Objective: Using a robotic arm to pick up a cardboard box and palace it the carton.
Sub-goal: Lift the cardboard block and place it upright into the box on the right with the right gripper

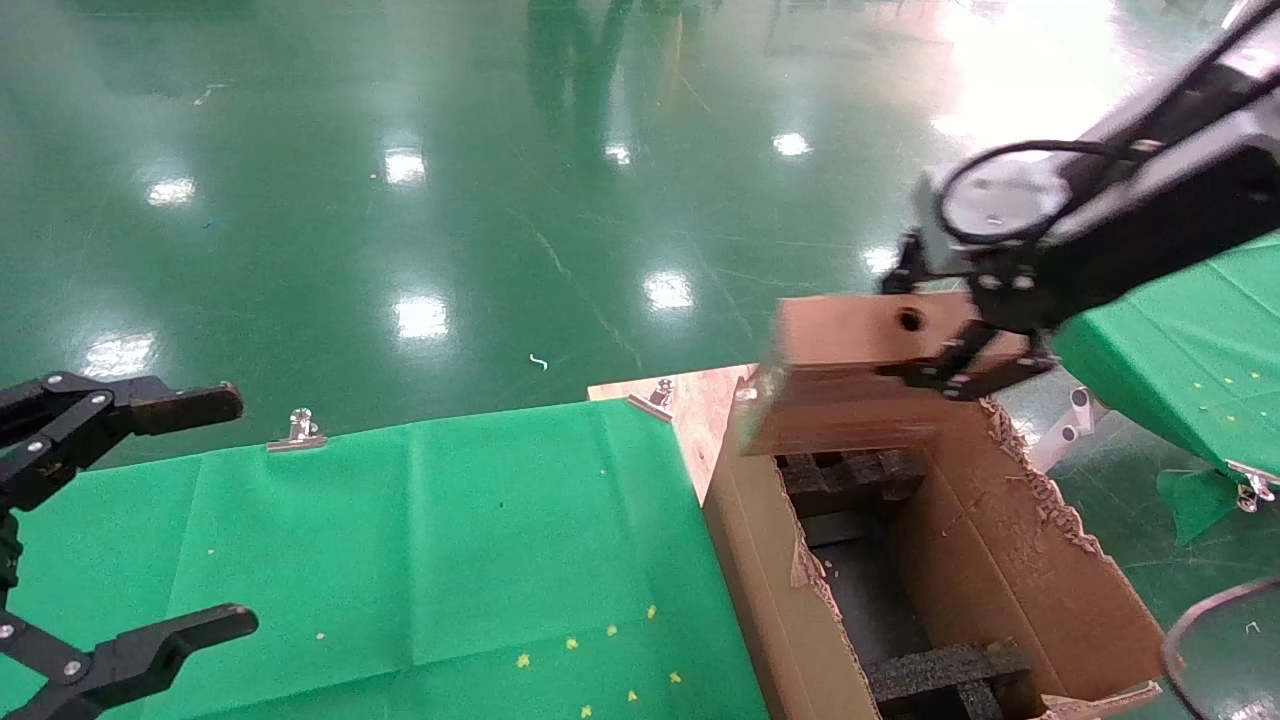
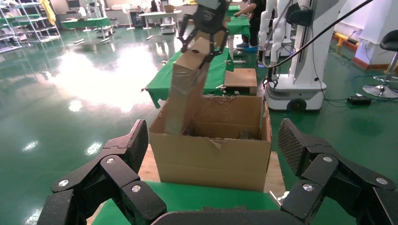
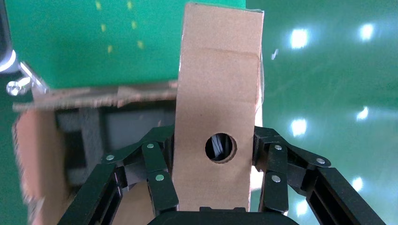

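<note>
The pick-up was judged done: the cardboard box [image 1: 850, 365] was clamped at its holed end between the fingers of the right gripper [image 1: 960, 345] and held in the air at the right of centre in the head view. Its lower end hung over the far rim of the carton [image 1: 1000, 560], above the black foam inserts [image 1: 850, 475] and tilted; it could not be told whether it touched them. Lowering and release were left. The left gripper [image 1: 130, 520] was parked at the lower left over the green cloth [image 1: 450, 540], fingers spread and empty.
</note>
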Controlling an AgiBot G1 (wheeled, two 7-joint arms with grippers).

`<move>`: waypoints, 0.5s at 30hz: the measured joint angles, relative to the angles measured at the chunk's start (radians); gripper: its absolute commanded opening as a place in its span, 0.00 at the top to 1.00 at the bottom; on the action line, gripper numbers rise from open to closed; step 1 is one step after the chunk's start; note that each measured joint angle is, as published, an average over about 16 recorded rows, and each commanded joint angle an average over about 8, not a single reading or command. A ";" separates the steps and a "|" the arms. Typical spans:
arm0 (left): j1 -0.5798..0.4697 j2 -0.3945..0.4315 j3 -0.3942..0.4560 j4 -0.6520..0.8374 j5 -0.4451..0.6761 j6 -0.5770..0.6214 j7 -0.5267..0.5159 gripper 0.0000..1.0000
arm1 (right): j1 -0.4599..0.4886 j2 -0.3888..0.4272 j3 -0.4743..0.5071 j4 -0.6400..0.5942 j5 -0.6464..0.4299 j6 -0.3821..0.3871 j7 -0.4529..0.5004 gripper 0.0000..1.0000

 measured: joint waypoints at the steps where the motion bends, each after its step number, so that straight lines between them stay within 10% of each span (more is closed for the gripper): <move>1: 0.000 0.000 0.000 0.000 0.000 0.000 0.000 0.00 | 0.011 0.013 -0.018 0.002 -0.003 0.001 0.005 1.00; 15: 0.000 0.000 0.000 0.000 0.000 0.000 0.000 0.00 | 0.017 0.160 -0.182 -0.037 0.027 0.058 0.187 1.00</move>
